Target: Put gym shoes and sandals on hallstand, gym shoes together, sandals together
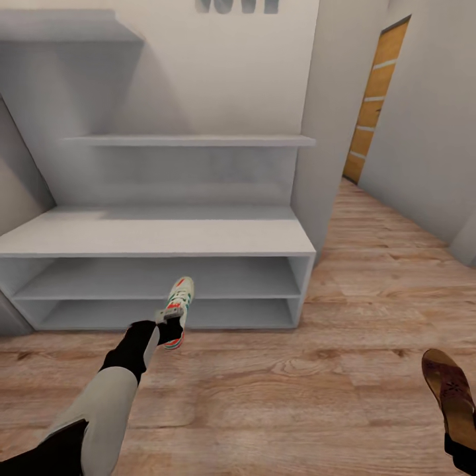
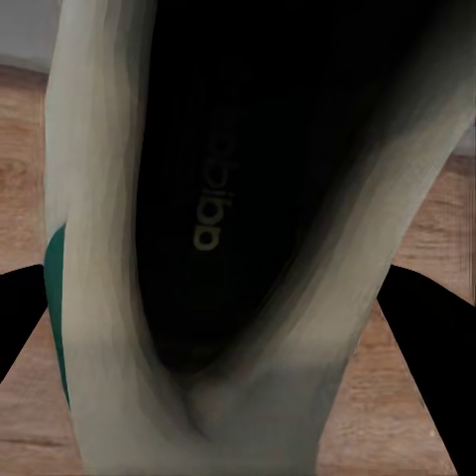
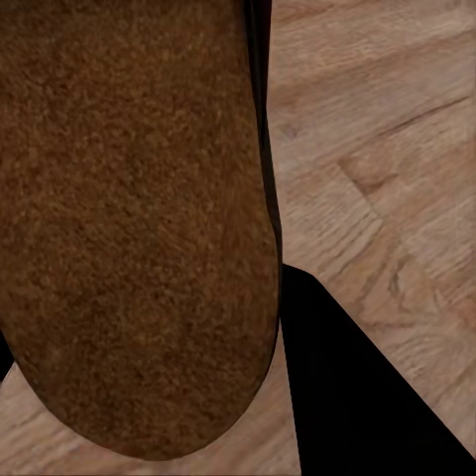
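The left gripper (image 1: 166,328) is clamped on a gym shoe (image 1: 178,305), pinching it at the heel end, and the shoe hangs out ahead of the arm with its toe aimed at the hallstand (image 1: 158,237). It's up off the corridor floor (image 1: 277,390), in front of the lower shelf openings, not yet on any tier. From the left wrist camera the shoe (image 2: 228,248) sits right up against the lens: dark insole with pale lettering, white sides, a sliver of green on one edge, and a black fingertip (image 2: 436,347) on either side of it.

Over on the right, low in the near corner of the head view, the right gripper (image 1: 463,453) is barely peeking into the picture, with a sandal (image 1: 451,393) standing out from it, brown and patterned on the strap. The right wrist camera has that sandal (image 3: 134,218) huge and close, rough brown surface, with a black finger (image 3: 347,387) hard against its edge and wood planks beyond. It looks held, but I can't tell how tightly those fingers have closed on it.

Further out, the hallstand runs wide and pale grey against the far wall, top surface bare, two open tiers beneath, a floating shelf (image 1: 188,140) above and another higher to the left. Far right, a wooden door (image 1: 375,99) ends the corridor.
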Robot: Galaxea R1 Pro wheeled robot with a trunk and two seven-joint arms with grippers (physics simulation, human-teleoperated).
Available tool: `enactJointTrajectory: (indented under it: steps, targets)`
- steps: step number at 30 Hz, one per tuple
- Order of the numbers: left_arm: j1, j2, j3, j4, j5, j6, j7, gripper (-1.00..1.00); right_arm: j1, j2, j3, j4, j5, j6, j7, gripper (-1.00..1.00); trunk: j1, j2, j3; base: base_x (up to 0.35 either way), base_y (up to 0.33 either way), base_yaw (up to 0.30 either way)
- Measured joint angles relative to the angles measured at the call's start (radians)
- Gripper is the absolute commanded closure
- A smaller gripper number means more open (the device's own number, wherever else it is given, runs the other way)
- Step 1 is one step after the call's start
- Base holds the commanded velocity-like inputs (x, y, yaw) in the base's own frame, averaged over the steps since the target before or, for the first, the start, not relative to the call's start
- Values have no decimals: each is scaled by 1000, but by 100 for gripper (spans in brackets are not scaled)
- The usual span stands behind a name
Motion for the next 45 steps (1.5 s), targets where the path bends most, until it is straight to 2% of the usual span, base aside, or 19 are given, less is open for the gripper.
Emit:
enactJointTrajectory:
  steps: [18,27,45]
  targets:
    - [-4,1,2,-1,-1,1,-1,100,0,0,0,3,0,0,0,100,0,0,0,291,-182,0]
    - [-4,6,10,-1,1,2,-1,100,0,0,0,5,0,0,0,100,0,0,0,306,76,0]
    - [1,2,3,-9,-1,-4,-1,100,0,1,0,1,0,1,-1,100,0,0,0,102,8,0]
